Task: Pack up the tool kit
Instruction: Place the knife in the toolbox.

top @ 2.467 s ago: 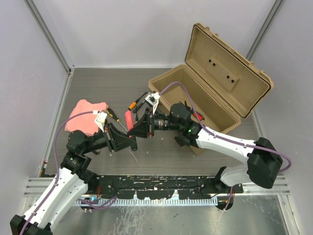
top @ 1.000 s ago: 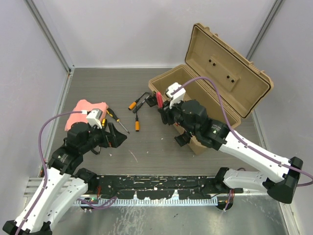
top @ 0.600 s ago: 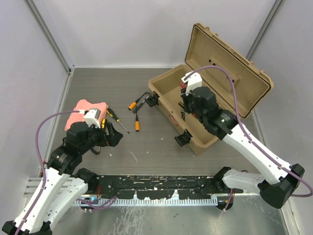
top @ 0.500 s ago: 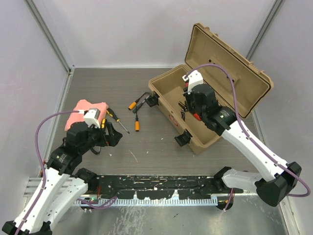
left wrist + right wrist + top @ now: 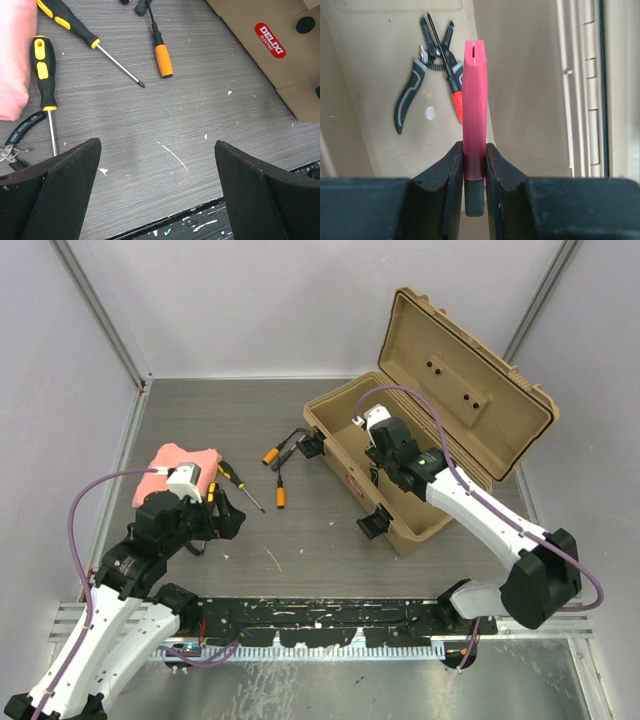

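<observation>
Case: a large tan ribbed hard-plastic case (image 5: 340,392) stands open on the grey wood-grain desk (image 5: 220,420), its lid (image 5: 465,380) tipped back behind it and a red oval label (image 5: 270,40) on its front wall.
Right claw: the right claw (image 5: 474,152) reaches down inside the case and is clenched on a flat red tool with a notched tip (image 5: 474,100), which stands upright between the two fingers.
In the case: a pair of pliers with dark handles and a coil spring (image 5: 417,85) lies on the case floor below the claw. A red-tipped piece lies against them; I cannot tell whether it belongs to them.
Left claw: the left claw (image 5: 157,146) is released, fingers spread wide with nothing between them, above bare desk to the left of the case.
Left of the case: an orange-handled screwdriver (image 5: 162,60) lies nearest the case front. Further left lie two yellow-and-black-handled screwdrivers (image 5: 42,70), the leftmost just beside a folded pink cloth (image 5: 175,472).
Near the cloth: a small black-handled cutter (image 5: 17,135) lies by the cloth's near edge, partly hidden by the left claw's finger.
</observation>
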